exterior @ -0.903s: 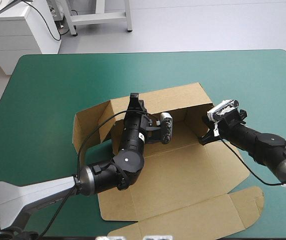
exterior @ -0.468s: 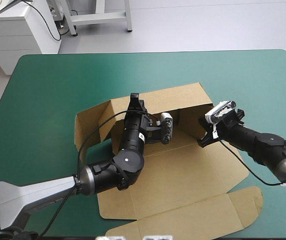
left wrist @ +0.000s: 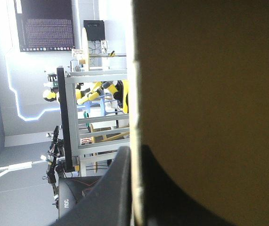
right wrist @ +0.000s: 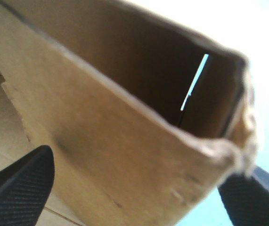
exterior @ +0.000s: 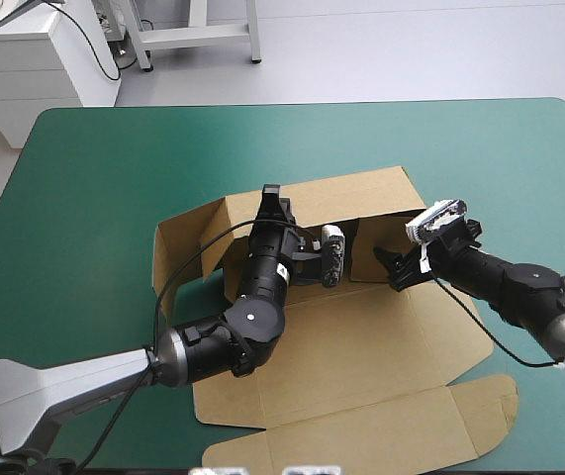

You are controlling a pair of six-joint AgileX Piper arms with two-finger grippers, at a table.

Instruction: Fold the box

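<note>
The box (exterior: 361,336) is lying in the middle of the teal-green desk (exterior: 94,178), most of its brown board resting flat toward the near edge. Its lid panel with rounded tabs is stretching out flat at the near right. Along the far side a long wall is standing up, and a flap at the left end is rising at an angle beside it. At the right end of that wall a short side flap is standing upright, forming a corner with it.

The left fingers (exterior: 270,200) are reaching up over the top edge of the far wall, near its left part. In the left wrist view the left fingers (left wrist: 110,193) are sitting all but closed, pinching the board (left wrist: 209,84), whose thin edge is running between them.

The right fingers (exterior: 393,269) are sitting at the right-hand corner, just beside the short flap. In the right wrist view the right fingers (right wrist: 21,183) are standing wide apart, gripping nothing. The flap's top edge (right wrist: 110,141) is running across between them. A narrow slit of teal-green is showing at the corner where flap and wall are meeting. Whether either finger is touching the board there is not clear.
</note>
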